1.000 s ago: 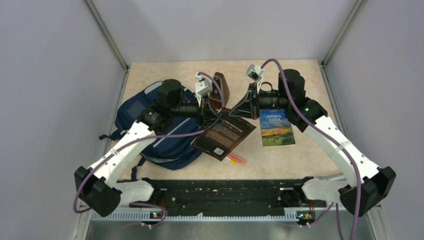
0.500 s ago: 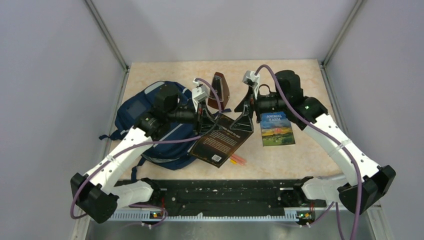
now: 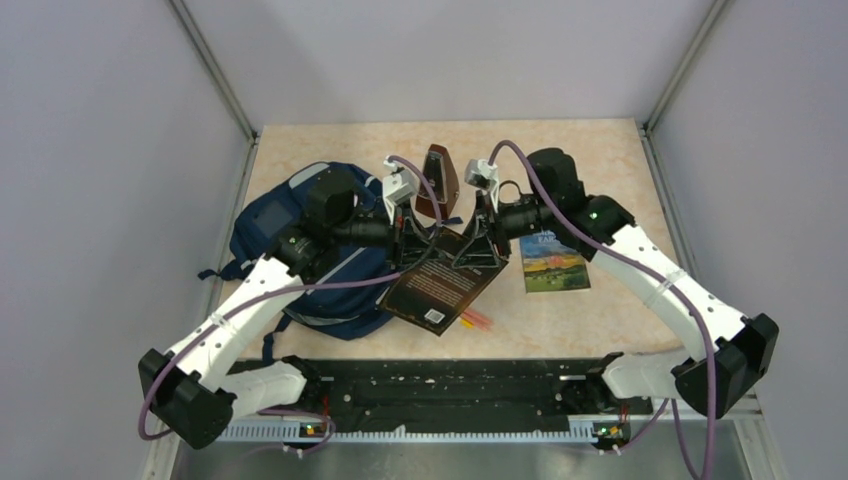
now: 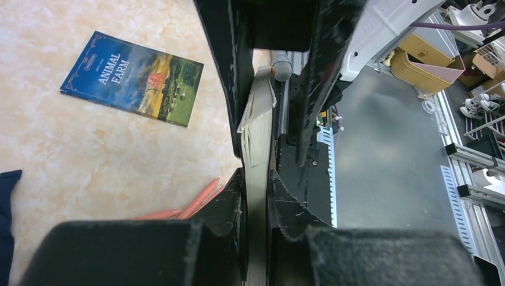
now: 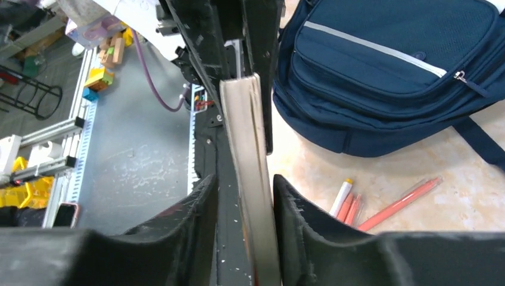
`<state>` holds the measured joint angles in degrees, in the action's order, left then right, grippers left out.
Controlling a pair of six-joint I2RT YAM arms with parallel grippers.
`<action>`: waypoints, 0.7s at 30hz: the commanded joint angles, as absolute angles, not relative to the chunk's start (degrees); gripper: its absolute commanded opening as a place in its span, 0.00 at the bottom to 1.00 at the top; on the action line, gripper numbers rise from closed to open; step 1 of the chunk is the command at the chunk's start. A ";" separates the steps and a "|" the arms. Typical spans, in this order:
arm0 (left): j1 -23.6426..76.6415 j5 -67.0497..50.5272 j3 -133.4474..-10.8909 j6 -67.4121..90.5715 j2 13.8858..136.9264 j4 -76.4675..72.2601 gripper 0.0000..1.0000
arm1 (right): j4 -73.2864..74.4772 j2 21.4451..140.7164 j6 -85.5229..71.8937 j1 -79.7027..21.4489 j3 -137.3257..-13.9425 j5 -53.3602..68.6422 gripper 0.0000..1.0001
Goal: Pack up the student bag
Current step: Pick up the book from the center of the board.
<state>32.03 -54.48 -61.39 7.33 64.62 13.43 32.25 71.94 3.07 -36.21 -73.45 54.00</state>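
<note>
Student bag (image 3: 262,215) at centre left of top view, flat on beige worktop (image 3: 600,150), front pocket facing up. Left claw (image 3: 410,235) clenched on near edge of dark book (image 3: 445,275), mid frame, just right of bag. Right claw (image 3: 478,235) straddling the opposite edge, fingers (image 5: 199,208) on either side of the page block; cannot tell whether pressing or released. Animal Farm paperback (image 3: 552,262) flat on worktop, right of centre. Orange pens (image 3: 475,320) poking out below dark book, toward bottom of frame.
</note>
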 commanded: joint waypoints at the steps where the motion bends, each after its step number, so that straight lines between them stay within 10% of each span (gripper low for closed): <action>1: 32.03 -53.78 -62.02 8.88 62.34 4.13 0.00 | 31.06 73.11 4.26 -36.83 -72.33 56.11 0.29; 4: 32.01 -53.73 -62.01 9.18 62.58 3.35 0.00 | 30.88 73.00 4.33 -36.83 -71.71 54.31 0.00; 7: 32.04 -49.50 -63.81 5.36 62.63 8.34 0.00 | 27.76 71.58 1.87 -36.82 -70.90 46.93 0.00; 12: 32.02 -31.56 -62.81 1.33 59.89 18.01 0.73 | 23.97 67.55 -4.52 -33.14 -69.69 28.93 0.00; 21: 32.95 -5.32 -50.63 6.63 57.85 21.94 0.83 | 17.38 62.92 -19.69 -14.03 -61.26 16.44 0.00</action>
<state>32.25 -18.02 -54.63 3.77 56.71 18.72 23.94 66.35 -11.40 -18.22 -63.72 24.95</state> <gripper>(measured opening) 0.832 0.081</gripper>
